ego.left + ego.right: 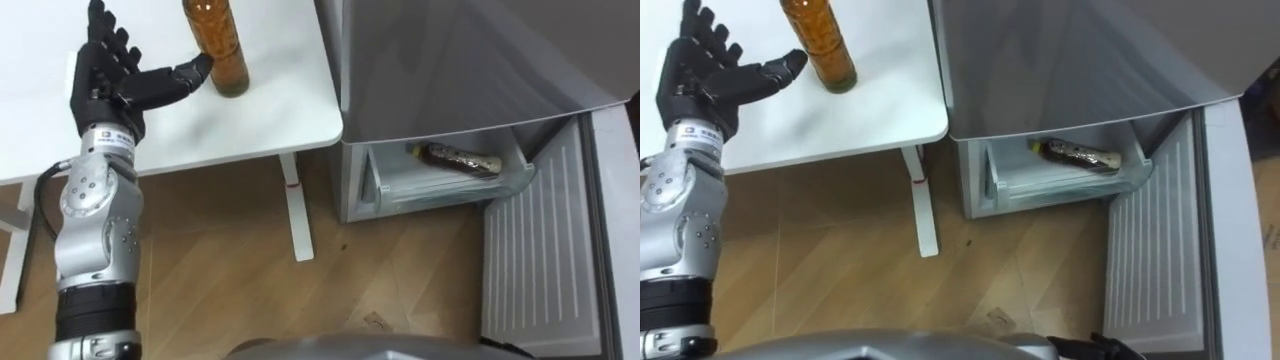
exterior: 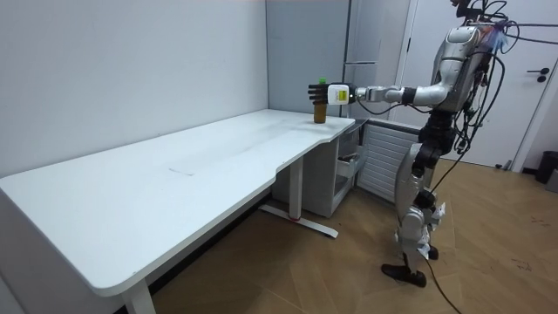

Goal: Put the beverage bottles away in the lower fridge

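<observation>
An amber drink bottle [image 1: 222, 45] stands upright near the right edge of the white table [image 1: 270, 110]. My left hand [image 1: 115, 75] hovers just left of it, open, fingers spread and the thumb tip close to the bottle's side. In the room view the left hand [image 2: 319, 92] reaches over the table's far corner to the bottle [image 2: 320, 110]. The lower fridge drawer [image 1: 440, 185] stands pulled out beneath the grey fridge body, and a dark bottle [image 1: 455, 158] lies on its side in it.
The open fridge door [image 1: 545, 260] with its white ribbed inner face swings out at the right. The table's white leg [image 1: 297, 215] stands on the wooden floor between the table and the fridge. I stand beside the table's end, facing the fridge.
</observation>
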{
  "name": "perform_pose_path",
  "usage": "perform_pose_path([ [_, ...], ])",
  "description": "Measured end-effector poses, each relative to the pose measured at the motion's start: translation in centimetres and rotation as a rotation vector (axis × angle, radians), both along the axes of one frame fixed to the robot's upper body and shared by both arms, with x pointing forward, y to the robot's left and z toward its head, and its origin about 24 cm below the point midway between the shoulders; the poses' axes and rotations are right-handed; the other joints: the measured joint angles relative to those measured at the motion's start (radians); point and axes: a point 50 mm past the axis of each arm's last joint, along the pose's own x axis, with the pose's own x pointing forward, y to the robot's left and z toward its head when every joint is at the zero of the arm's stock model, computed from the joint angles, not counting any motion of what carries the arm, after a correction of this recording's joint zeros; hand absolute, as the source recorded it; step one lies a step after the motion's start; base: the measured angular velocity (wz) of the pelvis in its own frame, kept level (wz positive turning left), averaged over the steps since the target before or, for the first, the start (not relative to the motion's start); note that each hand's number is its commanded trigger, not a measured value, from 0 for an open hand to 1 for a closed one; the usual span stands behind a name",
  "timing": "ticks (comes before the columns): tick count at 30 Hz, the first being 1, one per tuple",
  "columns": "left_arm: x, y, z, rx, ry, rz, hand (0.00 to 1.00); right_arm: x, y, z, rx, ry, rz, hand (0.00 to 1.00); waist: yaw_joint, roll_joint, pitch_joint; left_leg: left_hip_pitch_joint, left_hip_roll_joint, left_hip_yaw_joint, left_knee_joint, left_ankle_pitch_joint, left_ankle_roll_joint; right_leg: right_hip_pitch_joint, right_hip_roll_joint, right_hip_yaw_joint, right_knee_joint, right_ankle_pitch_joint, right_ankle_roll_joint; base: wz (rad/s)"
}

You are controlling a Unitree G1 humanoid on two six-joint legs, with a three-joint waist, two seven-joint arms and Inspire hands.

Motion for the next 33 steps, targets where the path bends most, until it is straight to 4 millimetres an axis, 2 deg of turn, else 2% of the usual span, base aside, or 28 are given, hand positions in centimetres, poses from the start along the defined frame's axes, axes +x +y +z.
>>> perform_pose_path([
  [5,0.4,-0.1,0.1,-0.005,0.011,0.001,0.00,-0.5,0.0,0.0,0.003,0.021,-0.009,0.00,-0.023,0.003,-0.0009,0.004,0.000,0.001,-0.001,0.000,0.000,0.001,0.001,0.004,0.001,0.000,0.000,-0.01],
  [8,1.2,-0.3,1.0,-0.003,-0.021,-0.008,0.00,-0.5,-0.1,0.0,0.003,0.027,-0.018,0.00,-0.037,0.009,0.0007,0.006,0.000,0.001,-0.002,0.000,0.000,0.004,0.001,0.010,0.001,0.001,-0.001,0.00],
  [13,1.9,-0.5,1.7,-0.002,-0.047,-0.032,0.00,-1.0,-0.7,0.2,-0.009,0.033,-0.026,0.00,-0.053,0.033,0.0005,0.025,0.002,0.024,-0.017,0.000,0.000,0.005,0.002,0.029,0.002,0.001,-0.001,-0.13],
  [15,1.9,-0.5,1.7,-0.001,-0.048,-0.037,0.00,-1.0,-0.8,0.2,-0.017,0.041,-0.006,0.00,-0.069,0.033,0.0006,0.026,0.002,0.025,-0.020,0.000,0.000,0.006,0.002,0.032,0.002,0.001,-0.001,-0.06],
  [18,1.9,-0.6,1.7,0.001,-0.048,-0.046,0.00,-1.1,-0.9,0.2,-0.026,0.052,0.010,0.00,-0.073,0.034,0.0010,0.029,0.002,0.035,-0.025,0.000,0.000,0.003,0.004,0.050,0.002,0.001,-0.001,-0.10],
  [24,2.5,-0.5,1.4,-0.005,-0.032,-0.044,0.00,-1.3,-0.9,0.2,-0.038,0.102,0.104,0.00,-0.076,0.023,0.0076,0.031,0.001,0.038,-0.024,0.000,0.000,-0.003,0.004,0.053,0.001,0.000,0.000,-0.02],
  [30,3.0,0.4,0.6,0.002,0.029,-0.039,0.00,-1.6,-0.8,0.1,-0.042,0.145,0.157,0.00,-0.077,0.022,0.0037,0.025,0.001,0.048,-0.024,0.000,0.000,-0.014,0.004,0.069,0.000,-0.001,0.001,-0.06],
  [33,3.9,0.9,1.0,0.017,0.049,-0.041,0.00,-2.0,-0.8,0.1,-0.045,0.180,0.187,0.00,-0.080,0.020,0.0031,0.023,0.001,0.051,-0.023,0.000,0.000,-0.017,0.004,0.077,0.000,-0.001,0.001,-0.06],
])
